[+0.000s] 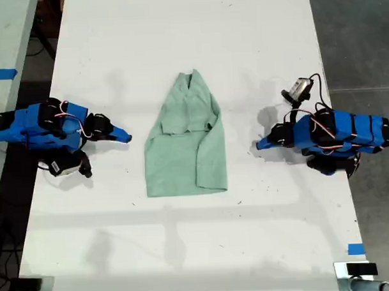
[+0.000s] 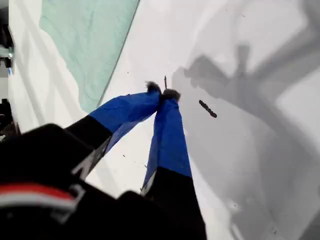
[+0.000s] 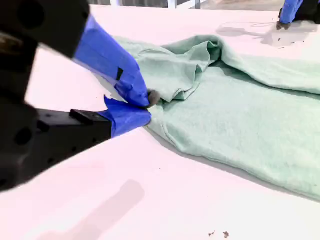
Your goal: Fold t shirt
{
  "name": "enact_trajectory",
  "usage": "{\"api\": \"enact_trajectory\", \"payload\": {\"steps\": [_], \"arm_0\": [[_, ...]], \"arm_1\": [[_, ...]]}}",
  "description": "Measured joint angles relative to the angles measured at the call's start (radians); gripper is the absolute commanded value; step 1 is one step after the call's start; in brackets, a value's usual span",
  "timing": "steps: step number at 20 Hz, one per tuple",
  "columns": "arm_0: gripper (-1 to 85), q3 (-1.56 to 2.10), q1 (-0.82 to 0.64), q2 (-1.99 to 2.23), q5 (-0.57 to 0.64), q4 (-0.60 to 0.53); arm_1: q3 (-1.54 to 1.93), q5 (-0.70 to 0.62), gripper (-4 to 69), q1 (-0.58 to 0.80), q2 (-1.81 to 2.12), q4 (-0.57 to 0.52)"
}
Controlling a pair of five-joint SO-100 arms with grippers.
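1. The t shirt [image 1: 185, 149] is lying mid-table, narrow end pointing toward the exterior view's top, with its sleeves lying folded in over the body and covering what's beneath.
2. The first wrist view is catching just one corner of it [image 2: 87, 40]; the rest is cut off.
3. My second gripper [image 3: 145, 105] is sitting clenched just beside the cloth's edge [image 3: 165, 125], gripping nothing, at the exterior view's left [image 1: 124, 138].
4. My first gripper [image 2: 162, 94] is pinched shut on nothing, clear of the shirt, at the exterior view's right [image 1: 263, 144].
5. The white table [image 1: 185, 248] is showing dark specks [image 2: 207, 108] and blue tape [image 1: 356, 248]; grey floor [image 1: 357, 37] is running alongside.
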Motion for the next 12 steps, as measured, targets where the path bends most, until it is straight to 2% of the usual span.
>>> {"api": "enact_trajectory", "payload": {"steps": [12], "arm_0": [[-0.1, 0.0, 0.0, 0.0, 0.0, 0.0]], "arm_1": [[0.0, 0.006, 1.3, 0.0, 0.0, 0.0]]}}
